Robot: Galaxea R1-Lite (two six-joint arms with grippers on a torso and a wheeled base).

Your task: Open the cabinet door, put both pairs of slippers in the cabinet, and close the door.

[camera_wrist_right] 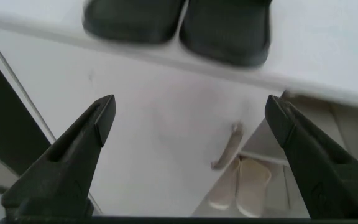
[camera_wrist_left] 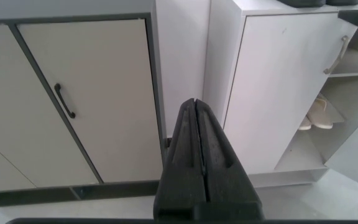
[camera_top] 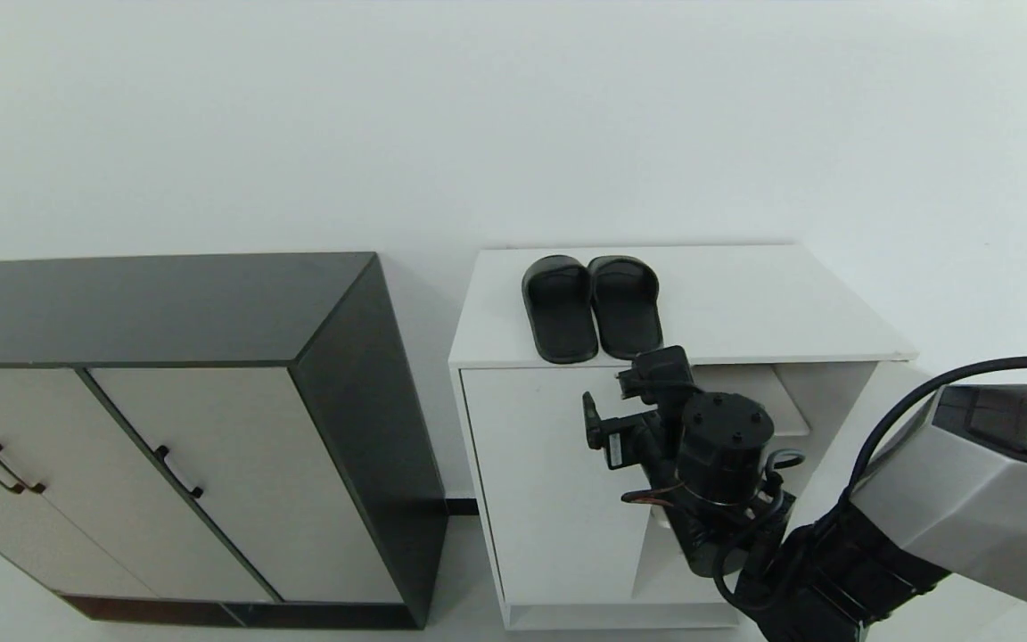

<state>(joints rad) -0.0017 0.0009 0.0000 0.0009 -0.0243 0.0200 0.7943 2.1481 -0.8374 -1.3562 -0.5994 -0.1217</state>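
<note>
Slippers (camera_wrist_left: 321, 115) inside cabinet (camera_wrist_left: 224, 68), partly masked by door (camera_wrist_left: 278, 87).

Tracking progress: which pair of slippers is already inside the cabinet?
The pale pair, on a shelf inside the white cabinet; the black pair lies on its top.

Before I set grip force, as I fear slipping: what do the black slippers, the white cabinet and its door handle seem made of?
Black slippers: probably moulded rubber or foam, matte; one-piece shape, dull even surface. White cabinet: likely laminated board, smooth satin; flat panels, crisp thin edges. Door handle: seemingly brushed metal, pale with soft sheen, though blurred.
</note>
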